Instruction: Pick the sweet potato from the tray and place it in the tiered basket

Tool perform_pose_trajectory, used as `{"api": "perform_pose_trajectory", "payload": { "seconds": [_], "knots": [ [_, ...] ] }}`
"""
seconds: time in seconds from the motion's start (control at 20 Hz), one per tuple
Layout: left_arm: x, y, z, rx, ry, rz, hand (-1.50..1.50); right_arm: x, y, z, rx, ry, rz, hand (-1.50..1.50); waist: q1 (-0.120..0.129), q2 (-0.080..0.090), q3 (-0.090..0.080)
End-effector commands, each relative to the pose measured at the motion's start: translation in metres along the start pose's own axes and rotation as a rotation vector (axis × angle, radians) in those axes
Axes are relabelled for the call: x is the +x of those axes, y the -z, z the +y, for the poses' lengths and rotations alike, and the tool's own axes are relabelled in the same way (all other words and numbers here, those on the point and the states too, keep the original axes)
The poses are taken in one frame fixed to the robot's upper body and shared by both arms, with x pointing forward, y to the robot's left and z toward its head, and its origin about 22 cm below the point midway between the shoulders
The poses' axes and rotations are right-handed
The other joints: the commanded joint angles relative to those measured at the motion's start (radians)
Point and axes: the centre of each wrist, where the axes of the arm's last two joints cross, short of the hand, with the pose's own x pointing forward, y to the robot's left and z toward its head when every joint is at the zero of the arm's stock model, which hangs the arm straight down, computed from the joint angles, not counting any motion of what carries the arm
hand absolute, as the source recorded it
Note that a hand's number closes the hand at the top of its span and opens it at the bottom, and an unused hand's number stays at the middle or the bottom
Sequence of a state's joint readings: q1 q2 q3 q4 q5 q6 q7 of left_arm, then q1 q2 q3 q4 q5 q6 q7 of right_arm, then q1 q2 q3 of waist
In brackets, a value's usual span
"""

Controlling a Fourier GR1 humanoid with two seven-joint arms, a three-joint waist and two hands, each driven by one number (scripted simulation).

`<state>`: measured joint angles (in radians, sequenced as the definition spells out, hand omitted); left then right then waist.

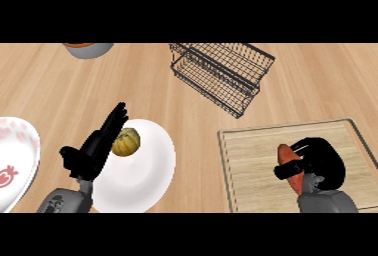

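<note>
Nearest, two grey forearms are coming in from the near edge of the wooden counter (44, 85). At the right, the right hand (321, 162) is lying over the wooden tray (251, 165), its fingers and thumb curling round the sweet potato (284, 154). That reddish-orange root is lying lengthwise near the tray's middle, its far tip sticking out past the thumb and its near end showing below it. Whether it is resting on the board or lifting clear of it, I cannot tell.

At the left, the left hand (92, 150) is hovering open over the left rim of a white plate (144, 170), fingers straight and pointing far and slightly right, holding nothing. A round, ribbed, yellow-brown fruit (125, 142) is sitting on the plate's far part, just beside those fingers; touching or not, I cannot tell. Further left, a second plate (18, 150) with a red pattern is showing partly, cut off by the left edge.

Farther off, near the middle, the black wire tiered basket (221, 75) is standing on the counter, well apart from the tray. Farthest, at the far left, a grey bowl (88, 49) is peeking in, something orange-brown sitting inside it.
</note>
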<state>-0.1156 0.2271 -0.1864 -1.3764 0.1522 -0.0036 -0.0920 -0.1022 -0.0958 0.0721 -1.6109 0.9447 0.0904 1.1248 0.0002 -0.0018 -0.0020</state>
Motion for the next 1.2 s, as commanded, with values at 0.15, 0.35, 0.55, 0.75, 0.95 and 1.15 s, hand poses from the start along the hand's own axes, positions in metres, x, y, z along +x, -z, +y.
{"api": "perform_pose_trajectory", "payload": {
  "seconds": [0.15,0.35,0.55,0.75,0.95,1.15],
  "knots": [
    [0.004,0.006,-0.009,-0.001,-0.002,0.008,0.00,-0.011,-0.013,-0.014,-0.060,-0.081,0.020,1.50,-0.004,0.001,0.002],
    [-0.011,-0.008,-0.001,0.023,0.008,0.014,0.00,-0.075,-0.015,0.002,-0.082,-0.211,-0.140,1.50,-0.011,0.000,0.002],
    [-0.011,-0.009,-0.007,0.009,-0.004,-0.008,0.00,-0.078,-0.031,-0.042,-0.229,-0.154,-0.181,1.50,-0.008,-0.001,0.002],
    [-0.003,0.000,0.010,0.018,0.007,0.007,0.00,-0.046,-0.058,-0.059,-0.244,0.164,-0.324,1.50,-0.009,-0.002,0.002],
    [-0.014,0.000,0.000,0.026,0.021,0.023,0.00,-0.041,-0.097,-0.093,-0.329,0.319,-0.464,1.50,-0.011,-0.002,0.001],
    [0.002,0.006,0.003,-0.001,0.016,0.012,0.00,-0.006,-0.114,-0.122,-0.376,0.329,-0.551,1.50,0.007,0.001,0.001]
  ]
}}
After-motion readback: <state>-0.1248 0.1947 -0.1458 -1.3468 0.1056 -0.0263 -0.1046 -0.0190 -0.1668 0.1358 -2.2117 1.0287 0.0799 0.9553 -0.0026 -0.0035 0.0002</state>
